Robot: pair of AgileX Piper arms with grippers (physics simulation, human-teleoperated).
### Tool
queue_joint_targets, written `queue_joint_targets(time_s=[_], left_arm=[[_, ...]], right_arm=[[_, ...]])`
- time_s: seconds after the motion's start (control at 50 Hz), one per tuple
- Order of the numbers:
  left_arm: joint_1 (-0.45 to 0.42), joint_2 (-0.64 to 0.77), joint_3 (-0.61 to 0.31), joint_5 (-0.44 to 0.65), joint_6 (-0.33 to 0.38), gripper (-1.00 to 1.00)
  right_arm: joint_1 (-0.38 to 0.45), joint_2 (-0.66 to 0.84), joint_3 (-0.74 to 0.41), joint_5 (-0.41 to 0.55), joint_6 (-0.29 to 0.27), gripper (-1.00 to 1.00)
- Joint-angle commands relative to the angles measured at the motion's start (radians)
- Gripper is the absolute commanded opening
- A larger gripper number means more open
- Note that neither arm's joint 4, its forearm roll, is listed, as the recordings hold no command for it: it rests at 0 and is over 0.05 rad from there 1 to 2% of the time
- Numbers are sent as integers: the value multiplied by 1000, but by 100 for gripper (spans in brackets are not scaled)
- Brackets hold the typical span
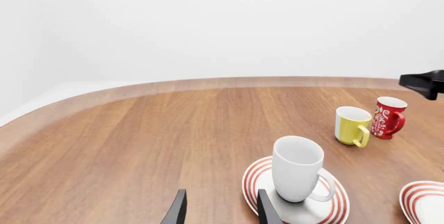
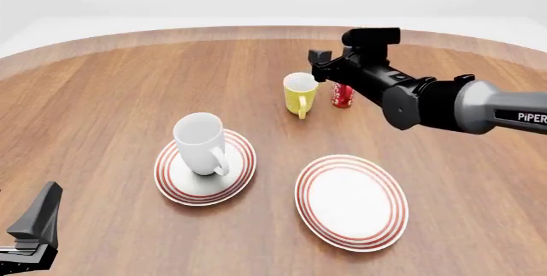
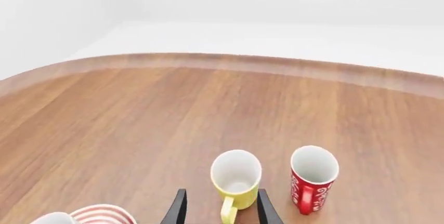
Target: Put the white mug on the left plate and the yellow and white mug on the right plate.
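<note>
The white mug (image 2: 201,141) stands upright on the left plate (image 2: 175,183), its handle toward the near side. The right plate (image 2: 350,200) lies bare beside it. Farther back stands the yellow and white mug (image 2: 299,93), upright on the wood. My right gripper (image 2: 322,64) hovers open just above and beyond that mug; in the right wrist view the yellow and white mug (image 3: 236,178) sits just past the right gripper (image 3: 220,211), handle toward the camera. My left gripper (image 2: 41,217) is open, low at the near left, with nothing between its fingers (image 1: 178,209).
A red-and-white patterned cup (image 2: 342,95) stands right beside the yellow mug, on its right. The curved far edge of the wooden table (image 2: 256,32) runs behind the cups. The right arm (image 2: 444,106) reaches across from the right, above the table.
</note>
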Motion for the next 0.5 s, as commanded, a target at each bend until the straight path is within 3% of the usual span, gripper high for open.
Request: queue_joint_targets(time_s=[0.02, 0.5], left_arm=[[0, 0, 0, 0, 0, 100], [0, 0, 0, 0, 0, 100]], right_arm=[[-13, 55, -53, 48, 59, 100], [-21, 146, -123, 91, 99, 100]])
